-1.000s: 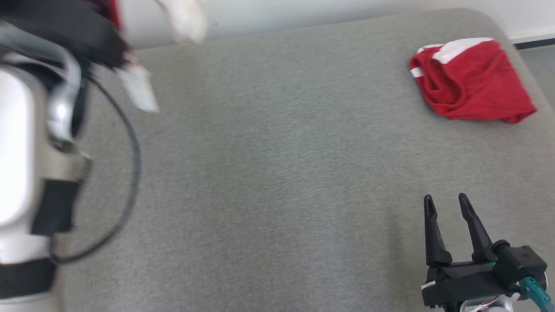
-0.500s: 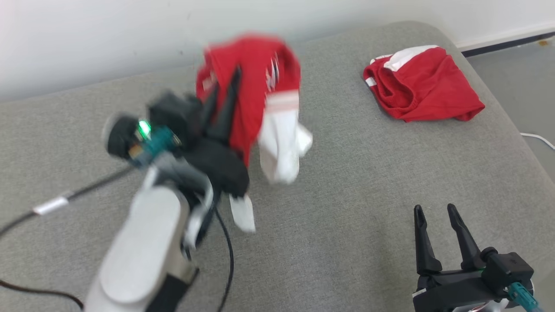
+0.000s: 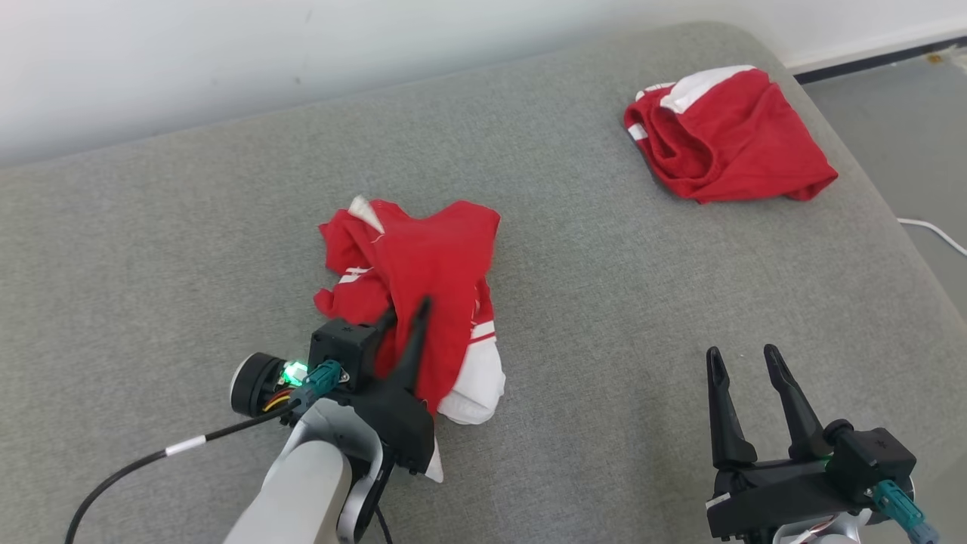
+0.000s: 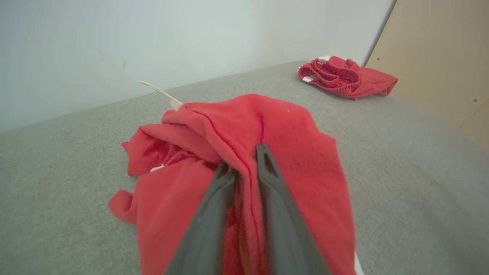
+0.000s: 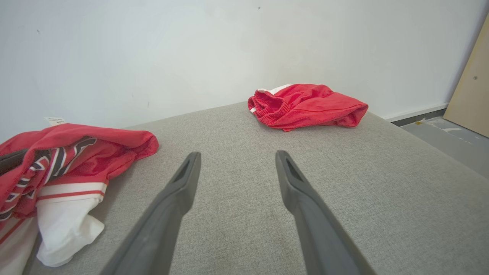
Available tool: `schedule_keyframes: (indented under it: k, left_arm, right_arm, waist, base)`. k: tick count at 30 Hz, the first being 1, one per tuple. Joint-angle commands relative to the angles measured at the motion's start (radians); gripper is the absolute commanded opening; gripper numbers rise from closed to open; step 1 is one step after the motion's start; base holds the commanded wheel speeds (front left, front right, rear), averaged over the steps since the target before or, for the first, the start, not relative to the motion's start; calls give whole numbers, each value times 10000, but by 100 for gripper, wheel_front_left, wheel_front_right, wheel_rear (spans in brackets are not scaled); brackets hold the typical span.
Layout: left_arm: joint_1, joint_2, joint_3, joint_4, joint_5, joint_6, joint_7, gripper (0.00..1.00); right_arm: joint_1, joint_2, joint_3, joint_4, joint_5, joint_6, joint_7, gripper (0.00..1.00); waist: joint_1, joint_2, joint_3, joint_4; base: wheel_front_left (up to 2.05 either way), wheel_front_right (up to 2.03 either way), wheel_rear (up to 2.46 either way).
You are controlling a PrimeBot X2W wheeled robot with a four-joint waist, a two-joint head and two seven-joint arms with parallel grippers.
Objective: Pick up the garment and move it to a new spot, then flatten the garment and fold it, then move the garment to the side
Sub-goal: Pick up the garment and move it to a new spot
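Observation:
The garment (image 3: 423, 257), red with white and striped parts, lies bunched in the middle of the grey padded surface (image 3: 604, 302). My left gripper (image 3: 408, 310) lies low over its near side. In the left wrist view the garment (image 4: 290, 145) has a red fold pinched in the narrow gap of my left gripper (image 4: 244, 158). My right gripper (image 3: 741, 352) stands open at the lower right, apart from the cloth. In the right wrist view my right gripper (image 5: 237, 154) is wide with nothing between its fingers, and the garment (image 5: 68, 152) lies off to the left.
A second red and white garment (image 3: 725, 136) lies crumpled at the far right corner of the surface. A black cable (image 3: 151, 461) trails from my left wrist. The surface's right edge drops to the floor, where a white cord (image 3: 933, 230) lies. A white wall runs behind.
My left arm has swung in with the garment hanging from it and lowered it onto the middle of the surface. The head camera has shifted. The right gripper has stayed open in place.

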Motion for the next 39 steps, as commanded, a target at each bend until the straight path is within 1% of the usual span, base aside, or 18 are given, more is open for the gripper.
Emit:
schedule_keyframes:
  k: [1, 4, 8, 13, 16, 19, 23, 27, 31, 35, 39]
  left_arm:
    - [-79, -31, 0, -4, 44, -20, -133, 100]
    - [-283, -128, 50, -192, -74, -77, -623, 100]
    - [-349, -73, 291, -661, -171, 18, -1122, 100]
    - [-23, 329, 754, -1268, -324, 261, -1428, 100]
    - [317, 674, 1074, -1618, -457, 374, -1503, 100]
    - [793, 1065, 1364, -2052, -536, 457, -1616, 100]
    - [1616, 1628, 1780, -2672, -522, 749, -1715, 100]
    - [2577, 2011, 2197, -3278, -602, 1097, -1773, 100]
    - [3490, 2178, 2483, -3664, -712, 1419, -1818, 100]
    - [4277, 2190, 2687, -3977, -733, 1708, -1868, 100]
    - [4897, 2252, 2840, -4225, -849, 1781, -1928, 100]
  right_arm:
    - [-27, 17, -11, 24, -3, -23, -39, 100]
    - [86, 19, -75, 25, -40, -23, -28, 100]
    - [265, 21, -218, -55, -138, -23, -25, 100]
    - [472, -41, -424, -206, -238, -23, -24, 100]
    - [555, -85, -444, -306, -270, -23, -22, 100]
    - [673, -125, -422, -394, -276, -23, -24, 100]
    - [786, -166, -372, -515, -208, -23, -24, 100]
    - [995, -149, -401, -673, -281, -23, 2, 100]
    - [1233, -139, -489, -818, -297, -23, 68, 100]
    - [1423, -150, -557, -992, -353, -23, 197, 100]
    - [1560, -207, -619, -1136, -350, -23, 306, 100]
  waist:
    - [0, 0, -105, 99]
    - [0, 0, -342, 320]
    - [0, 0, -700, 731]
    - [0, 0, -1085, 1356]
    - [0, 0, -1268, 1712]
    - [0, 0, -1456, 2022]
    - [0, 0, -1689, 2344]
    - [0, 0, -1918, 2586]
    - [0, 0, -2106, 2779]
    - [0, 0, -2197, 2882]
    - [0, 0, -2262, 2940]
  base:
    - [0, 0, 0]
    - [0, 0, 0]
    - [0, 0, 0]
    - [0, 0, 0]
    - [0, 0, 0]
    - [0, 0, 0]
    - [0, 0, 0]
    - [0, 0, 0]
    - [0, 0, 0]
    - [0, 0, 0]
    - [0, 0, 0]
